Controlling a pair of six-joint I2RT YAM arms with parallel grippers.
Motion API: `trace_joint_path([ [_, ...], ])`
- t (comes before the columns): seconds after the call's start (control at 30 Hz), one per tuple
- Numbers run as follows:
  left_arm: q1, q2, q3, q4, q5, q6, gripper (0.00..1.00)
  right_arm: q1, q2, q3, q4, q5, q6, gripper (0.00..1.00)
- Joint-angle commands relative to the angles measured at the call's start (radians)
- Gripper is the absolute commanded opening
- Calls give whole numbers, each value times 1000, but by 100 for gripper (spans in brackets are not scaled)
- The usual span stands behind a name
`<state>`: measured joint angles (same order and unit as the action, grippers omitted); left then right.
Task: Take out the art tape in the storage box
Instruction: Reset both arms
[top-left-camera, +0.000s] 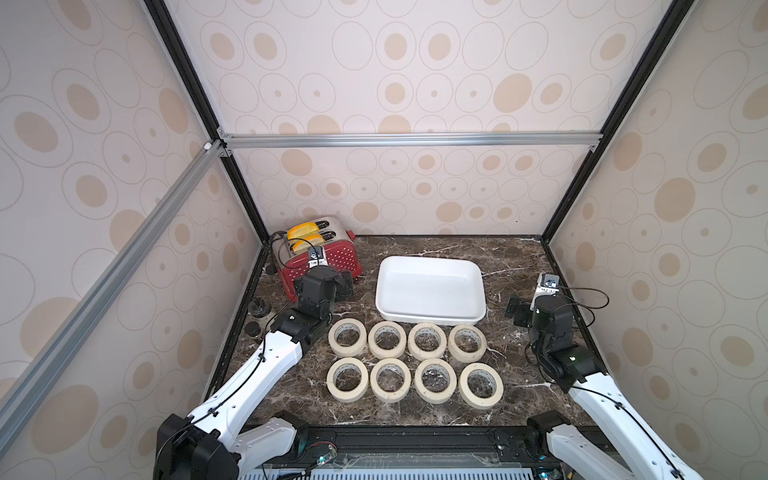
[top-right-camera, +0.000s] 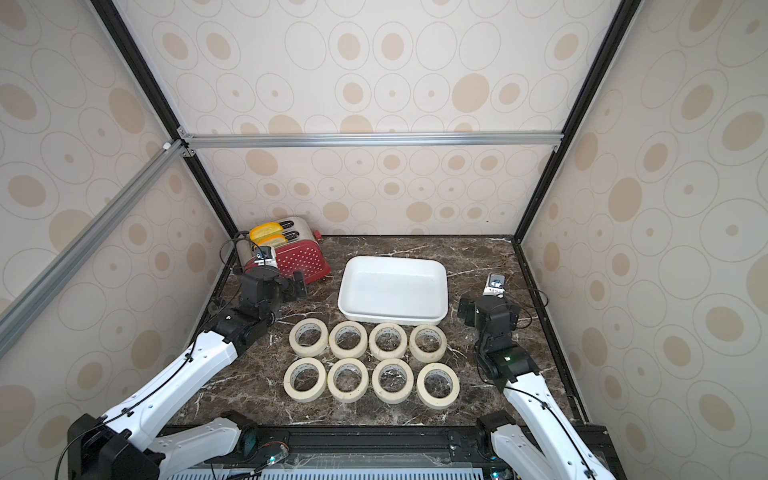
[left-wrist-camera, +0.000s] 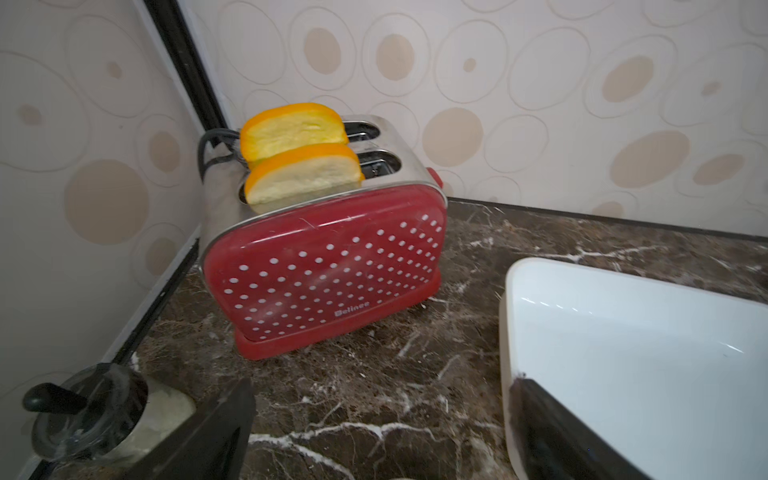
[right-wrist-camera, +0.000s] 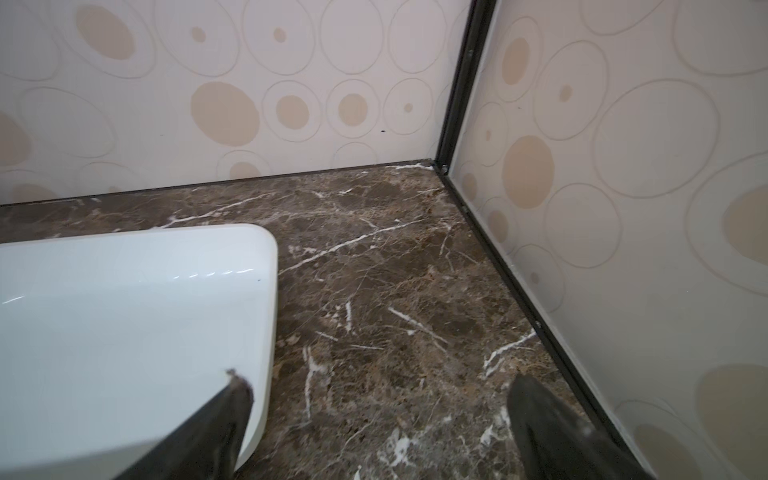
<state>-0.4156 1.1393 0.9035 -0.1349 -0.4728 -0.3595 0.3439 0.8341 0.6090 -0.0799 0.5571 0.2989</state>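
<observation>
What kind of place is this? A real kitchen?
Probably a mock kitchen in a robot test booth: a red dotted toaster on a dark marble-patterned counter, wallpapered panels on an aluminium frame, two white robot arms.

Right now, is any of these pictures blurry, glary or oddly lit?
In both top views, even light, soft shadows, crisp masking tape rolls; in the left wrist view, glare streaks on the white tray and the left claw blurry up close; in the right wrist view, the same tray glare.

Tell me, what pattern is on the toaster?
The toaster is red with small white dots; the left wrist view shows it best.
</observation>
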Motion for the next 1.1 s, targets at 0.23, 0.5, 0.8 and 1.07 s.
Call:
trace_joint_path([
  [0.23,39,152,-99,408,-441,325,99,-134,382,-95,477,155,-95,100],
  [0.5,161,158,-259,487,-346,294,99,-182,471,-112,612,44,-210,100],
  [0.8,173,247,-308,667,-214,501,99,-203,500,-140,706,-102,-354,100],
  [1.07,255,338,-427,854,-42,419,99,-204,481,-162,744,-228,-388,100],
])
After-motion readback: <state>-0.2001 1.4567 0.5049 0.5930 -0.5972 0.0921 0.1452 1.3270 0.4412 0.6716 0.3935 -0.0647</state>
